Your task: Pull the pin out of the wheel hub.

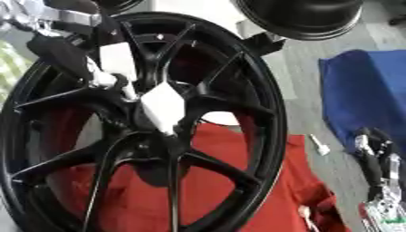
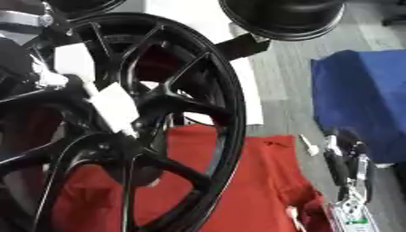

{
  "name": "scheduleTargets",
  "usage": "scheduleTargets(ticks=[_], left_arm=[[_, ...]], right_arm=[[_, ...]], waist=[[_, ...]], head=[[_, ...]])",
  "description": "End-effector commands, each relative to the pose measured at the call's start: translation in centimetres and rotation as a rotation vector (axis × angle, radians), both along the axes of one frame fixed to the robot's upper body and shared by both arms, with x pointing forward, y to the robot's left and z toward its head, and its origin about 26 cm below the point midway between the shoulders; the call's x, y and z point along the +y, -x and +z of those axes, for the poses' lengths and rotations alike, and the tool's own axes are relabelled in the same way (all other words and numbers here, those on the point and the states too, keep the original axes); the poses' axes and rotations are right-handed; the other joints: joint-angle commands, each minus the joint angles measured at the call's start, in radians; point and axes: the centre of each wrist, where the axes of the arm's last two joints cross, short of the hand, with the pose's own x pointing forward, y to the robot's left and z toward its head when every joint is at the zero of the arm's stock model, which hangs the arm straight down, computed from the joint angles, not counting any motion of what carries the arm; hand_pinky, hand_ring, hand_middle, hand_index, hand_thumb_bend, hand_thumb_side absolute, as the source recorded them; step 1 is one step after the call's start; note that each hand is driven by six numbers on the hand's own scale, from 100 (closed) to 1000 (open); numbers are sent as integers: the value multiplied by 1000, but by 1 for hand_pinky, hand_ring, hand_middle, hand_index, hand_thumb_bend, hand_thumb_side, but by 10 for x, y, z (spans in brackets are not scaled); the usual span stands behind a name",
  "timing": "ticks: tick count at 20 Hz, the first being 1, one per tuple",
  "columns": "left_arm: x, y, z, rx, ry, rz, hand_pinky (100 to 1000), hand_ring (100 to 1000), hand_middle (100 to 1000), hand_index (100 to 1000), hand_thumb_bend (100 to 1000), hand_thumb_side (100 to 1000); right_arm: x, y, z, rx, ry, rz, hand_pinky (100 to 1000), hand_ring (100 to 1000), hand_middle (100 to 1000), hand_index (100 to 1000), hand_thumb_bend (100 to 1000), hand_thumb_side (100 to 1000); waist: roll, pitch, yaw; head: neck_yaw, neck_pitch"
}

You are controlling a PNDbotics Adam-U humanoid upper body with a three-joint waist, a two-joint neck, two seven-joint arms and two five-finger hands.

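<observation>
A big black spoked wheel (image 1: 238, 59) stands tilted over a red cloth (image 1: 269, 181) and fills most of both views. My left hand (image 1: 117, 59), black with white parts, comes in from the upper left and lies across the spokes. A white piece (image 1: 162, 108) at its end sits right on the hub at the wheel's centre. The pin itself cannot be made out there. My right hand (image 1: 374, 156) rests idle at the lower right, away from the wheel, with relaxed fingers and nothing in it.
A blue cloth (image 1: 369, 90) lies on the grey floor at the right. A black round object (image 1: 305, 16) rests at the top right. Two small white pin-like things (image 1: 319, 146) (image 1: 305, 214) lie near the red cloth's right edge.
</observation>
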Motion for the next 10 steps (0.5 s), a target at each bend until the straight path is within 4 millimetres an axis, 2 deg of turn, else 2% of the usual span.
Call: scheduleTargets(ticks=[1, 2, 7, 10], left_arm=[[3, 4, 10, -20, 20, 12, 657, 586, 493, 689, 147, 349], [2, 6, 11, -17, 31, 11, 640, 564, 467, 669, 100, 327], [2, 22, 27, 7, 151, 14, 569, 474, 329, 538, 100, 313], [5, 38, 41, 22, 246, 21, 541, 444, 285, 497, 100, 322]], right_arm=[[-3, 0, 8, -23, 11, -4, 682, 848, 697, 852, 249, 560], [-3, 0, 8, -23, 11, -4, 682, 848, 697, 852, 249, 561], [-4, 0, 7, -17, 9, -6, 683, 848, 697, 852, 249, 569], [-4, 0, 7, -14, 7, -8, 683, 848, 697, 852, 250, 570]], waist=[[-1, -18, -1], [-1, -19, -1], [-1, -21, 0], [0, -22, 2]], head=[[5, -10], [5, -10], [5, -11], [4, -10]])
